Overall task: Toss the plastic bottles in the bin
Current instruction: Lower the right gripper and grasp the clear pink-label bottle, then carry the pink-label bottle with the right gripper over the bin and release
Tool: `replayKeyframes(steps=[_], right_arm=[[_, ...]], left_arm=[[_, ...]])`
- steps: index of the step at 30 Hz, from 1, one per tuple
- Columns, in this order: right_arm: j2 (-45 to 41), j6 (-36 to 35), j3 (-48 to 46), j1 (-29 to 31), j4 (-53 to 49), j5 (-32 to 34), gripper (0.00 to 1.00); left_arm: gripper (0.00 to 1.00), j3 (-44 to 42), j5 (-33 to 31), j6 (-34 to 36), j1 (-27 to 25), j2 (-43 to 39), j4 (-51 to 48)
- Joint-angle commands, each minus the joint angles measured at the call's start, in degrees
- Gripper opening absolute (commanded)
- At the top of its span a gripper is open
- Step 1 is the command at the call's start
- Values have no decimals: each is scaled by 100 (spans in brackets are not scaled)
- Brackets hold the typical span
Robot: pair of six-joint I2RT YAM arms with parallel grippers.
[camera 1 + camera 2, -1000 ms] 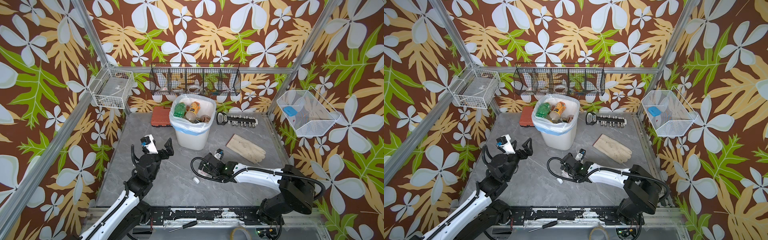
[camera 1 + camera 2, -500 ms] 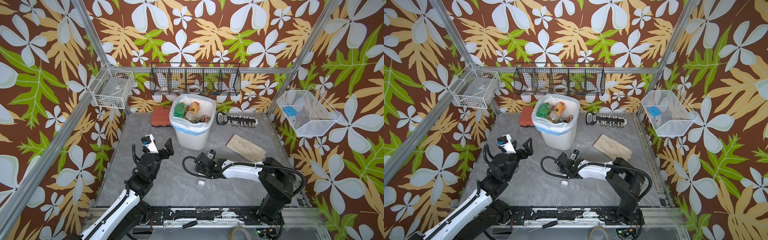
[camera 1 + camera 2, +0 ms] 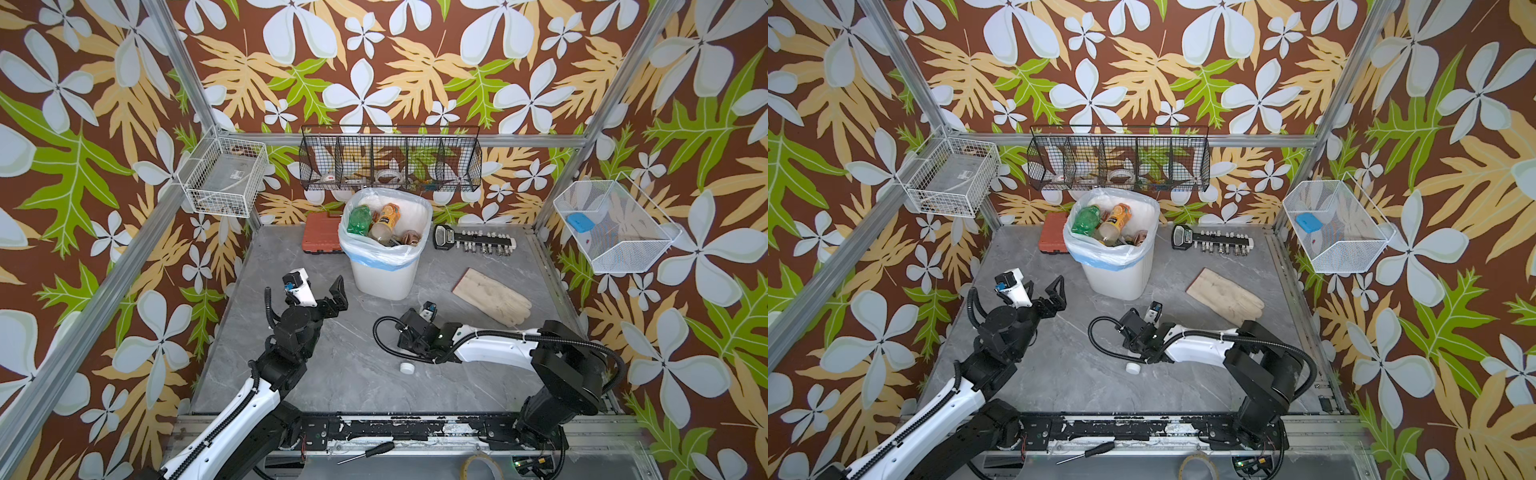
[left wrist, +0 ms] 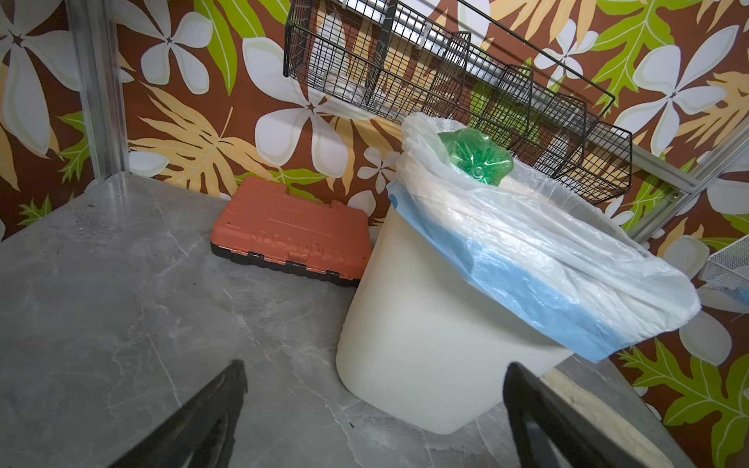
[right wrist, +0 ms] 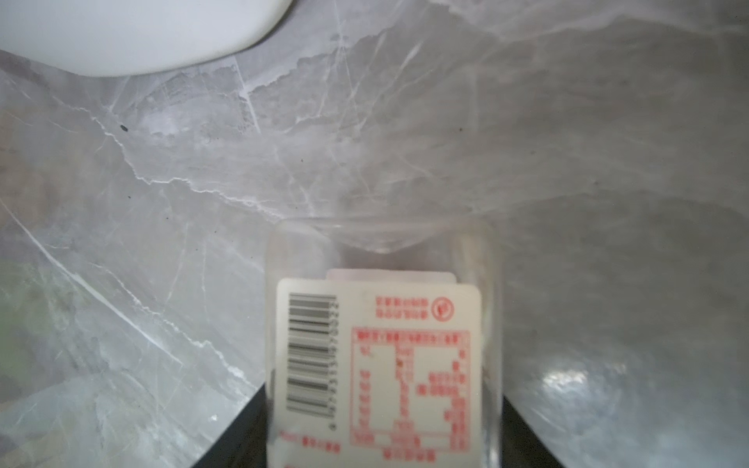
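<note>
In both top views the bin (image 3: 384, 272) (image 3: 1115, 278) stands upright toward the back of the grey tabletop (image 3: 332, 374), its bag-lined mouth piled with plastic bottles. A green bottle (image 3: 358, 218) sits at the left edge of the mouth. An orange-labelled bottle (image 3: 390, 216) leans beside it with its long axis tilted, and its print is too small to read. The left jaws hang spread wide and empty, to the left of the bin's foot and a little in front of it, with their tips aimed at it. The right jaws sit low over the tabletop in front of the bin, and the wrist above hides most of what they hold. The held bottle's white cap (image 3: 406, 368) sticks out farther from the bin than those jaws. A beige glove (image 3: 494, 297) lies flat to the bin's right.

In the left wrist view the bin's white wall (image 4: 425, 324) fills the middle. The green bottle (image 4: 476, 160) pokes above the rim base up, neck down. An orange case (image 4: 292, 231) lies flat just beside the bin. Two black jaw tips frame the bin's foot, far apart, with nothing between them.

In the right wrist view a clear bottle (image 5: 381, 324) lies between the right jaws, which press against its two sides. Its long axis runs straight away from the camera, and its far end points at the tabletop near the bin's foot (image 5: 121, 32). Whether it rests on the tabletop I cannot tell. Its white label carries a barcode and a red-printed table, seen upside down. The characters are too blurred to read.
</note>
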Motion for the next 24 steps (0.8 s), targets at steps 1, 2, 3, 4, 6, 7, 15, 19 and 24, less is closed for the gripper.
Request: replayKeyframes(steps=[1,2,3,4,6,7,15,19,24], right_arm=[[-468,-195,-132,-5,257,438,53],[-650,-314,-143,-5,221,596,51],[-872,-477,-129,-5,152,810,50],[-1097,-659,-110,-5,51,1084,50],[-1506,-994,-29,-5,-111,1548,48],[-1707,-1211,61,-5,-201,1809,48],[-2367,-3501,1535,-161,232,2571,48],[-1915,-4301,2515,-479,709,2181,49],[-928,-4721,3793,-1012,751,1534,49]], left_arm=[[100,44,-11,-13,18,-12,30],[100,46,-7,-13,18,-14,18],[100,40,-2,-11,18,-25,22],[100,18,-2,-11,18,-23,37],[100,-6,3,-32,18,-14,89],[100,6,18,-52,18,-5,77],[100,7,530,-20,18,-7,220],[100,89,1475,133,18,38,382],[100,2,2627,159,18,25,869]])
